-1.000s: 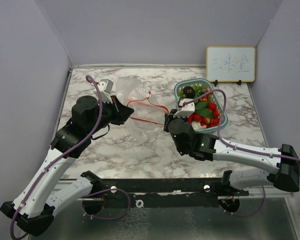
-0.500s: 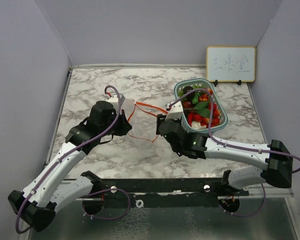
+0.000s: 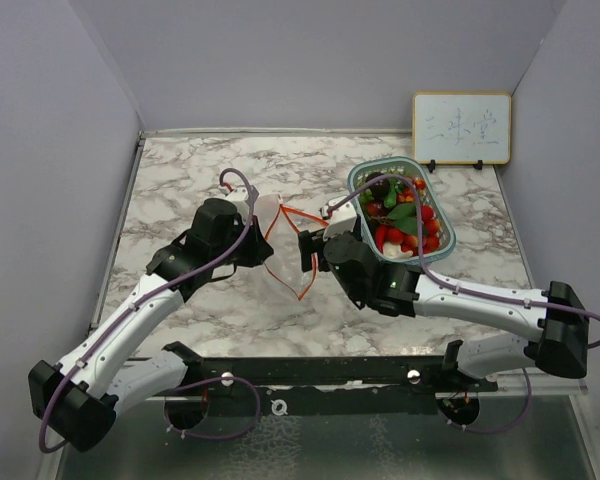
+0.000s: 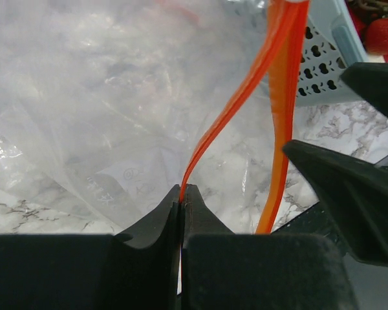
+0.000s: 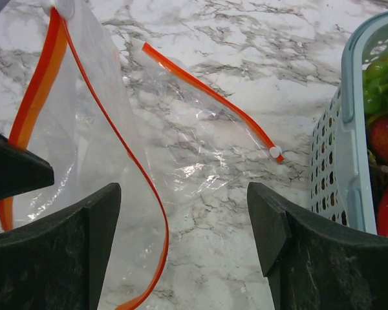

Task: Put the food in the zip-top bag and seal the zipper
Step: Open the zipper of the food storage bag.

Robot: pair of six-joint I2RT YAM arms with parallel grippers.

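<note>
The zip-top bag [image 3: 269, 218] hangs crumpled between the two arms, and its orange-red zipper [image 3: 305, 283] loops down toward the table. My left gripper [image 3: 264, 246] is shut on one strip of the zipper [image 4: 200, 155], pinched at the fingertips [image 4: 182, 192]. My right gripper [image 5: 184, 219] is open just right of the bag with nothing between its fingers; the loose strip [image 5: 145, 187] curves past its left finger. The other strip [image 5: 210, 97] lies on the marble. The food [image 3: 405, 222], red and green toy pieces, sits in the teal basket [image 3: 357, 185].
The teal mesh basket [image 5: 346, 148] stands close to the right gripper's right finger. A small whiteboard [image 3: 461, 128] leans at the back right. Grey walls close in the marble table [image 3: 200, 310] on three sides.
The right gripper has let go of the zipper strip and opened. The left arm has drawn the bag toward the middle and nearer, so the mouth now hangs as a loop.
</note>
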